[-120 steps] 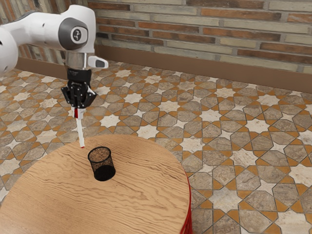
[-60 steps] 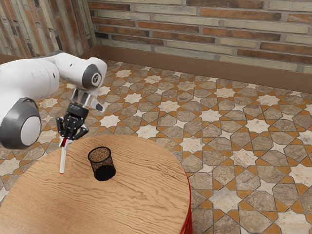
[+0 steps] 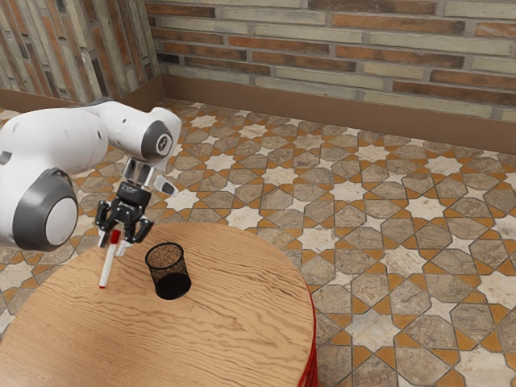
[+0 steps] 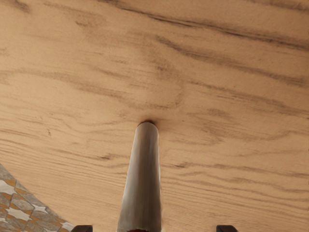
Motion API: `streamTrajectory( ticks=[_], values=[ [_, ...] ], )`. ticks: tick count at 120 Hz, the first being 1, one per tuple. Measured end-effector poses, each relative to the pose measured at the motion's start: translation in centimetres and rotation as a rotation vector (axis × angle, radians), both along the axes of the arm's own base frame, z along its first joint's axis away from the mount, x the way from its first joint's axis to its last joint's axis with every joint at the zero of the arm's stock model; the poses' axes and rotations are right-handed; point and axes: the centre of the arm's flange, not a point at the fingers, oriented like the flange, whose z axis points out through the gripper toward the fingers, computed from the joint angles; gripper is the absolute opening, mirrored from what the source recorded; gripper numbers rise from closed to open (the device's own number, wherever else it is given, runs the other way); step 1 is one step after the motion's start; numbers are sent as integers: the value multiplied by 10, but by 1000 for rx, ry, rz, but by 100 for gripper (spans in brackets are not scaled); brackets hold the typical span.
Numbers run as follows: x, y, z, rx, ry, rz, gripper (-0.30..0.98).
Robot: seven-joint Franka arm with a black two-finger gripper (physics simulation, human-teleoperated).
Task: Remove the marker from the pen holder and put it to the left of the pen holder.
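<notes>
Marker (image 3: 106,268) tilts within spread hand (image 3: 112,244), pen holder (image 3: 168,272) nearby per ext. view.

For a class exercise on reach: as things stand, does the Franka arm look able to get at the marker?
Probably yes: the gripper is open, its fingers either side of the marker, and the pen holder stands aside, out of the way.

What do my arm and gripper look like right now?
The arm has smooth, rounded white links with dark grey trim at the joints, one cap bearing a small dark emblem. Below a silvery wrist section sits a black, angular, linked two-finger gripper.
</notes>
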Motion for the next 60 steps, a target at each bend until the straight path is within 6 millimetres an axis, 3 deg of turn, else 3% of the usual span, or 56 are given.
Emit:
streamTrajectory(
  ticks=[15,25,33,39,45,55,60],
  values=[
    [1,-1,4,-7,-10,-5,49],
    [5,-11,34,-26,-61,-24,55],
    [4,-25,75,-49,-126,-48,59],
    [-8,-39,116,-73,-192,-73,61],
    [-27,-51,162,-95,-274,-101,63],
    [-77,-60,239,-123,-447,-139,64],
    [-90,-65,266,-131,-518,-158,65]
  ],
)
